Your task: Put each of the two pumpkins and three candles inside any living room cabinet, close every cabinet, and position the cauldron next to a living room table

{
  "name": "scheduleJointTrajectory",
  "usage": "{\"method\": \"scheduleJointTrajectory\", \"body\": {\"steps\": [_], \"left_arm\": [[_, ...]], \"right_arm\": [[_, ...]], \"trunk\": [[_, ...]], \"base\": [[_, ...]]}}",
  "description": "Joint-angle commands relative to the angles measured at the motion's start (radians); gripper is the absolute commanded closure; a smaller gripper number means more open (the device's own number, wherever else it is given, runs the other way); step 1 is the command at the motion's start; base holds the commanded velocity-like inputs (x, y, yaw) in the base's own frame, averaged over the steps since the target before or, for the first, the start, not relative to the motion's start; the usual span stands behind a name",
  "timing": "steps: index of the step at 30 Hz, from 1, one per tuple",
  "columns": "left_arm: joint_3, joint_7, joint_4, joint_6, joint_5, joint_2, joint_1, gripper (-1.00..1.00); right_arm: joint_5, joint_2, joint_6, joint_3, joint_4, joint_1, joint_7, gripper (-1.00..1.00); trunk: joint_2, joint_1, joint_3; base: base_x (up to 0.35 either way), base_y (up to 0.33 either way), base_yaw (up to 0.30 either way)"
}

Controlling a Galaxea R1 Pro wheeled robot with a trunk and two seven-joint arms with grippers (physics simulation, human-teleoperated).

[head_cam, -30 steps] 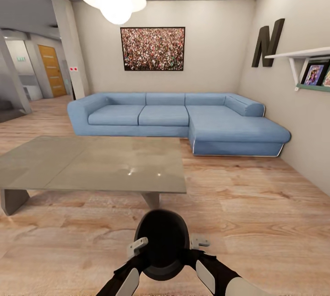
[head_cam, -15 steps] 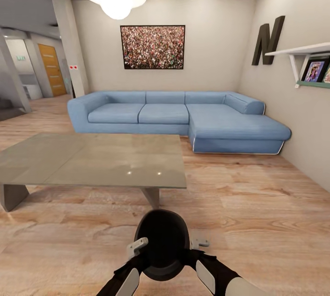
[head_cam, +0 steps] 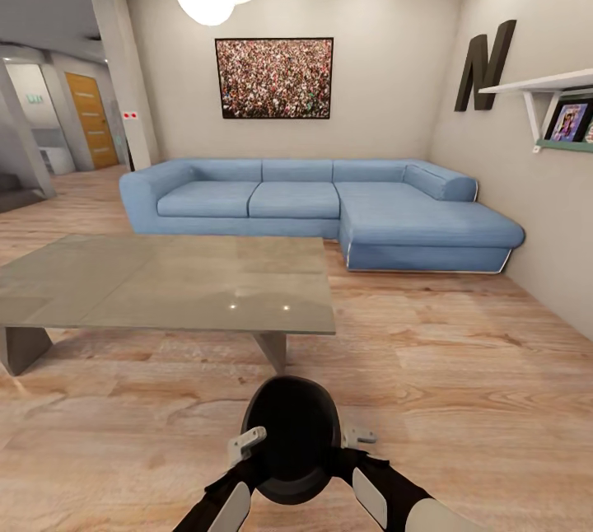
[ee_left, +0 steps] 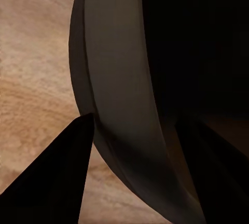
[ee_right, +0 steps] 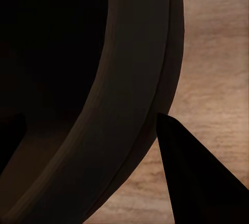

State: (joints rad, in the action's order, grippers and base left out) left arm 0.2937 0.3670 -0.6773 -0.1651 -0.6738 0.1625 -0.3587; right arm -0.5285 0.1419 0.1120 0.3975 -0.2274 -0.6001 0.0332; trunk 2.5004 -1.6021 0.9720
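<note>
The black cauldron (head_cam: 290, 433) hangs low in front of me in the head view, its wide mouth facing the camera, above the wooden floor. My left gripper (head_cam: 247, 443) grips its rim on the left and my right gripper (head_cam: 358, 436) grips it on the right. In the left wrist view the cauldron rim (ee_left: 124, 104) runs between the dark fingers (ee_left: 52, 182) of the left gripper (ee_left: 136, 125). The right wrist view shows the rim (ee_right: 129, 94) the same way inside the right gripper (ee_right: 88, 120). The low glass-topped table (head_cam: 165, 281) stands just beyond the cauldron, to the left.
A blue corner sofa (head_cam: 321, 207) lines the far wall behind the table. On the right wall hangs a white shelf (head_cam: 543, 87). Open wooden floor (head_cam: 461, 367) lies to the right of the table. A hallway with an orange door (head_cam: 92, 120) opens at far left.
The whole head view has shifted slightly, so the camera has moved; the table and sofa sit a little higher in the picture. The cauldron stays held between both grippers.
</note>
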Motion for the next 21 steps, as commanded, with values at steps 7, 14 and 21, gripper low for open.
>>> {"method": "scheduleJointTrajectory", "body": {"steps": [7,14,21], "left_arm": [[0.019,0.006,-0.002,-0.001,-0.012,-0.001,0.0,1.0],[0.019,0.006,-0.002,-0.001,-0.012,-0.001,0.0,1.0],[0.019,0.006,-0.002,-0.001,-0.012,-0.001,0.0,1.0]], "right_arm": [[-0.024,-0.001,0.005,0.029,-0.033,-0.003,0.001,1.0],[-0.024,0.0,0.005,0.03,-0.033,-0.003,0.001,1.0],[-0.024,0.001,0.004,0.03,-0.033,-0.003,0.001,1.0]], "trunk": [[0.001,0.0,0.001],[0.001,0.0,0.001],[0.001,0.0,0.001]], "base": [[0.198,0.018,0.0],[0.189,0.001,0.0],[0.128,0.0,0.0]]}}
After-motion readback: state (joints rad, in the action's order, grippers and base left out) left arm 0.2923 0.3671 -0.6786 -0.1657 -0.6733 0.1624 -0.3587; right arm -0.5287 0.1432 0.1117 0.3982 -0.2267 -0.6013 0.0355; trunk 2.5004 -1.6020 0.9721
